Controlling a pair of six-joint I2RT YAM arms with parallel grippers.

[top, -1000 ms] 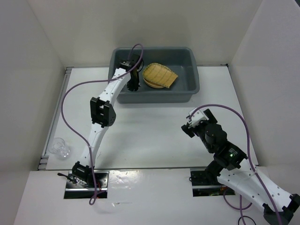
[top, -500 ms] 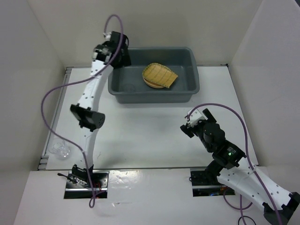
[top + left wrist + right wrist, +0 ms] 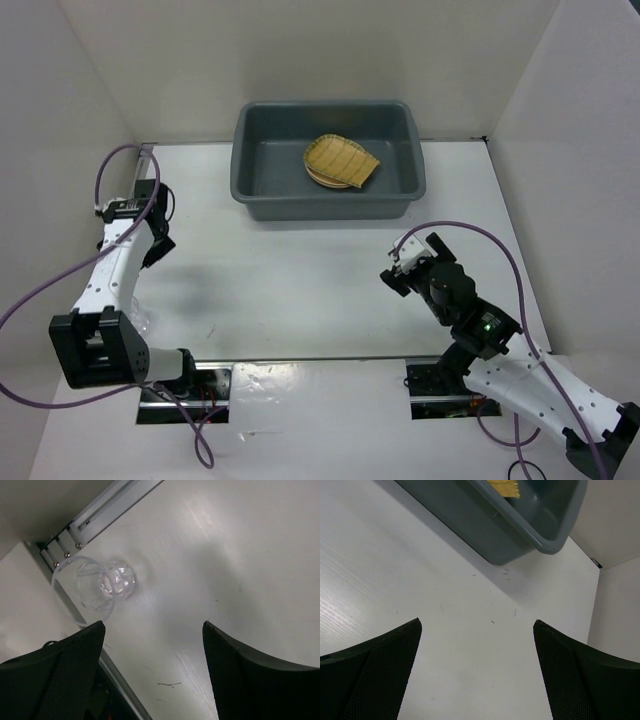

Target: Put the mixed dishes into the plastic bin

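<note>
The dark grey plastic bin (image 3: 262,196) stands at the back of the table. In it lies a yellow ribbed tray (image 3: 342,160), and an orange plate rim (image 3: 318,177) peeks out from under the tray. A clear glass cup (image 3: 97,586) sits by the metal rail at the table's left edge, a little ahead of my left gripper (image 3: 153,626) (image 3: 157,243). That gripper is open and empty. My right gripper (image 3: 476,623) (image 3: 402,265) hovers open over bare table, right of centre and short of the bin (image 3: 485,527).
An aluminium rail (image 3: 107,507) runs along the table's left edge beside the cup. White walls close in the left, back and right sides. The left arm's elbow (image 3: 95,348) sits high at the near left.
My left arm came up out of the bin and swung back to the table's left side, and its jaws opened on the way. The right arm barely shifted.
</note>
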